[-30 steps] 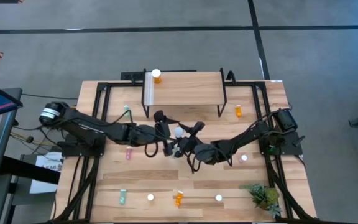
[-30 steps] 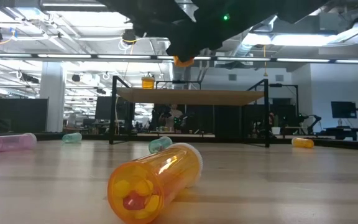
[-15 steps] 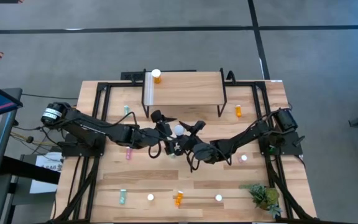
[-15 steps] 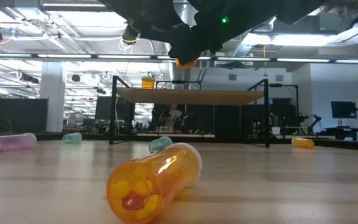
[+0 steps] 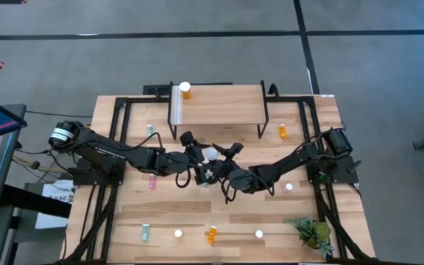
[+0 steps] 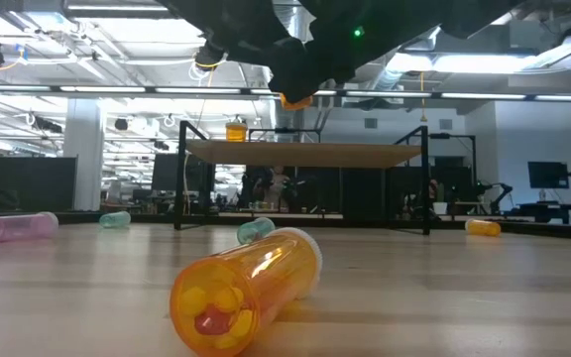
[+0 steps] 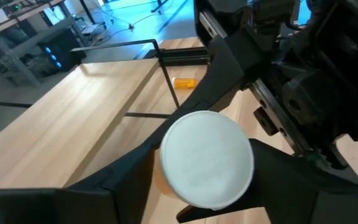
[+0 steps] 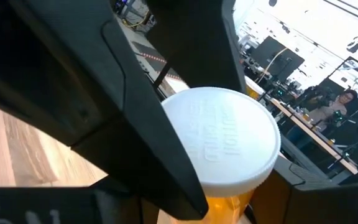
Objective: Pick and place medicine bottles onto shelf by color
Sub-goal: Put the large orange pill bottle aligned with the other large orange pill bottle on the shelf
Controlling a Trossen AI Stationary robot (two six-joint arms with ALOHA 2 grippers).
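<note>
Just in front of the shelf (image 5: pixel 216 103), above the middle of the table (image 5: pixel 308 224), a wide orange bottle with a big white lid (image 5: pixel 210 155) is held in the air where the two dark arms meet. The left gripper (image 5: pixel 195 157) and the right gripper (image 5: pixel 222 162) are both pressed close to this bottle; from the left wrist view the white lid (image 7: pixel 207 159) is seen between two dark fingers (image 7: pixel 129 171), and from the right wrist view the same lid (image 8: pixel 224 144) is seen flanked by dark fingers (image 8: pixel 148 143), so each gripper appears clamped on it, though which one carries the weight cannot be told. On the shelf, one orange bottle with a white cap (image 5: pixel 185 90) stands upright at the left end, beside a whitish strip (image 5: pixel 174 107). To the right of the shelf a small orange bottle (image 5: pixel 283 131) lies on the table. To the left of the shelf a teal bottle (image 5: pixel 150 129) is seen, and farther forward a pink bottle (image 5: pixel 152 181). Along the table edge farthest from the shelf lie a second teal bottle (image 5: pixel 144 233), a white-capped bottle (image 5: pixel 177 233), an orange bottle (image 5: pixel 211 235) and another white-capped bottle (image 5: pixel 258 234), with a small green plant (image 5: pixel 313 233) at the right.
</note>
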